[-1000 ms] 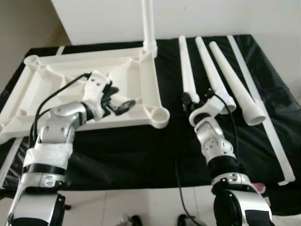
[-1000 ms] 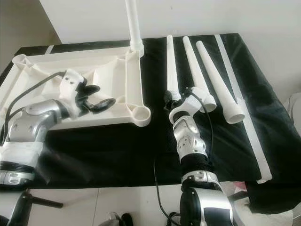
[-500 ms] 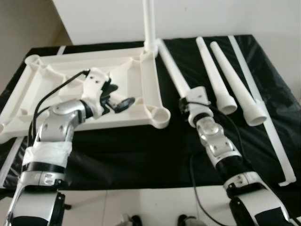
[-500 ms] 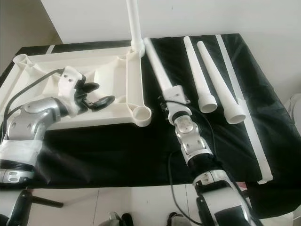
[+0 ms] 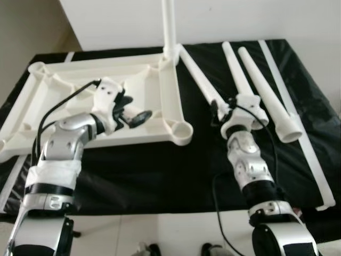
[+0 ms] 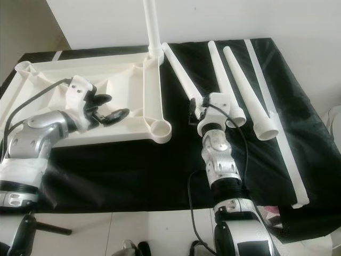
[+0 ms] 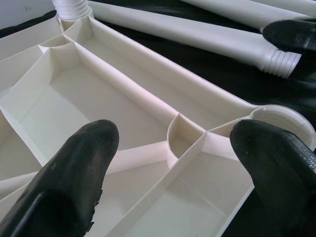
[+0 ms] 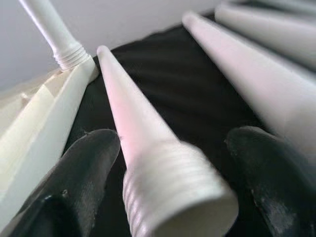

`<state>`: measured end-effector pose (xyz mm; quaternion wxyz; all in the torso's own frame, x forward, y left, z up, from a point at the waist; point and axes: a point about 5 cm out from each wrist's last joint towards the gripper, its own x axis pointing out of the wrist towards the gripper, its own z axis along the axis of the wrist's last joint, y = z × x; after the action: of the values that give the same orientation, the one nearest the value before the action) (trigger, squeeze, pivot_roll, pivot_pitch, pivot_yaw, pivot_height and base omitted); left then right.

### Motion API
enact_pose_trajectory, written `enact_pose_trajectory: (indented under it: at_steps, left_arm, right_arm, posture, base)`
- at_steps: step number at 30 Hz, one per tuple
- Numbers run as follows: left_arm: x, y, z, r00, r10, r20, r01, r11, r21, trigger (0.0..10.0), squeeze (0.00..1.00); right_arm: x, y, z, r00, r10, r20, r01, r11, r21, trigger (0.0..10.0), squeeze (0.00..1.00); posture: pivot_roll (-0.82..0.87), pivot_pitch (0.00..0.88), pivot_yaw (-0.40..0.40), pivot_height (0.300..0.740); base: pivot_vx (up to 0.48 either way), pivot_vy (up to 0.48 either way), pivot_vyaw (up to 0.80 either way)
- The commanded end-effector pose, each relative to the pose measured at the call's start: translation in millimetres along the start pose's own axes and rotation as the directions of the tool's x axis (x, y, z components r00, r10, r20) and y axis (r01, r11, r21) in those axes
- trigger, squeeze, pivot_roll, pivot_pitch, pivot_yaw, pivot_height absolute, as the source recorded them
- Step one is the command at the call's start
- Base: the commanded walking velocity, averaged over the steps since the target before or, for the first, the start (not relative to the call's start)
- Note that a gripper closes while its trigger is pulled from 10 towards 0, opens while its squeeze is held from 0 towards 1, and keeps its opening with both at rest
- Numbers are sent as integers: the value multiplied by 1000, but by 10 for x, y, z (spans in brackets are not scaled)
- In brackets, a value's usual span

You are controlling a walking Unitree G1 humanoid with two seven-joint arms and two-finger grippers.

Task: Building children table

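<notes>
Since half a second ago, the right hand (image 5: 216, 110) has drawn back toward the centre right of the frame, and the slanted leg (image 5: 198, 80) now shows its full length. That white tapered leg lies on the black worktop (image 5: 138, 176), narrow tip against the upper right corner of the tabletop (image 5: 58, 101), threaded wide end at the right hand. In the right wrist view the threaded end (image 8: 173, 195) sits between the two black fingers (image 8: 81, 177), which are spread wide on either side; whether they touch it cannot be told.

The upturned white tabletop fills the upper left of the frame, ribs facing up. One upright leg (image 5: 169, 24) is seated in its upper right corner socket. The left hand (image 5: 133, 109) hovers over the tabletop's lower middle, fingers parted wide and holding nothing.

Two more legs (image 5: 250, 80) lie side by side in the upper right, wide ends toward the camera. A long white strip (image 5: 298, 122) runs down the right edge of the worktop.
</notes>
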<state>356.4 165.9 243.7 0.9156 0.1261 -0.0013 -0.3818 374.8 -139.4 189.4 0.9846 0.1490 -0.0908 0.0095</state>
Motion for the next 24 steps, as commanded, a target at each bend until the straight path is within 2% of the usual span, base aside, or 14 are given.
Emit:
enact_pose_trajectory:
  at_steps: [1, 4, 7, 9, 10, 14, 15, 16, 18, 19, 22, 23, 24]
  left_arm:
    - [-42, 68, -3, 998, 61, -14, -61, 998, 1, 10000, 0]
    - [-45, 72, -6, 998, 62, -14, -62, 998, 0, 10000, 0]
    - [-45, 73, -6, 998, 63, -15, -63, 998, 0, 10000, 0]
    - [-44, 78, -3, 998, 64, -14, -64, 998, 1, 10000, 0]
    - [-44, 81, -2, 998, 65, -14, -65, 998, 2, 10000, 0]
    - [-42, 82, 1, 998, 65, -14, -65, 998, 2, 10000, 0]
    - [-42, 82, 6, 998, 65, -12, -65, 998, -1, 10000, 0]
    - [-43, 82, 9, 998, 64, -11, -64, 998, 0, 10000, 0]
    - [-43, 82, 9, 998, 64, -11, -64, 998, 0, 10000, 0]
    - [-44, 82, 10, 998, 64, -11, -64, 998, -2, 10000, 0]
    - [-44, 82, 10, 998, 64, -11, -64, 998, -2, 10000, 0]
    - [-44, 84, 10, 998, 64, -11, -64, 998, -2, 10000, 0]
    - [-42, 86, 10, 998, 65, -11, -65, 998, -4, 10000, 0]
  right_arm:
    - [-16, 12, -71, 999, 6, -34, -5, 999, 41, 10000, 0]
    - [-31, -1, -204, 994, 10, -106, 1, 995, 98, 10000, 0]
    - [-36, -11, -247, 992, 7, -129, 10, 991, 133, 10000, 0]
    - [-41, -24, -293, 989, 13, -148, 16, 982, 190, 10000, 0]
    - [-39, -33, -294, 989, 20, -146, 12, 977, 211, 0, 0]
    - [-33, -52, -289, 989, 20, -145, 17, 968, 249, 0, 0]
    - [-28, -53, -264, 991, 24, -131, 4, 977, 212, 0, 0]
    - [-22, -44, -236, 992, 31, -121, -17, 993, 114, 0, 0]
    - [-22, -44, -236, 992, 31, -121, -17, 993, 114, 0, 0]
    - [-19, -20, -210, 993, 49, -108, -48, 999, 9, 0, 0]
    - [-19, -20, -210, 993, 49, -108, -48, 999, 9, 0, 0]
    - [-18, 32, -206, 990, 83, -112, -100, 983, -154, 0, 0]
    - [-26, 75, -228, 985, 114, -127, -146, 949, -279, 0, 0]
  posture:
    - [-69, 172, 71, 740]
    - [-70, 172, 73, 740]
    - [-70, 173, 74, 740]
    - [-71, 173, 75, 740]
    - [-69, 172, 75, 740]
    - [-68, 171, 75, 740]
    - [-68, 172, 75, 740]
    - [-67, 173, 75, 740]
    - [-67, 173, 75, 740]
    - [-67, 173, 75, 740]
    - [-67, 173, 75, 740]
    - [-72, 175, 73, 740]
    - [-73, 178, 72, 740]
  base:
    - [0, 0, 0]
    - [0, 0, 0]
    - [0, 0, 0]
    - [0, 0, 0]
    - [0, 0, 0]
    - [0, 0, 0]
    - [0, 0, 0]
    - [0, 0, 0]
    - [0, 0, 0]
    - [0, 0, 0]
    - [0, 0, 0]
    - [0, 0, 0]
    - [0, 0, 0]
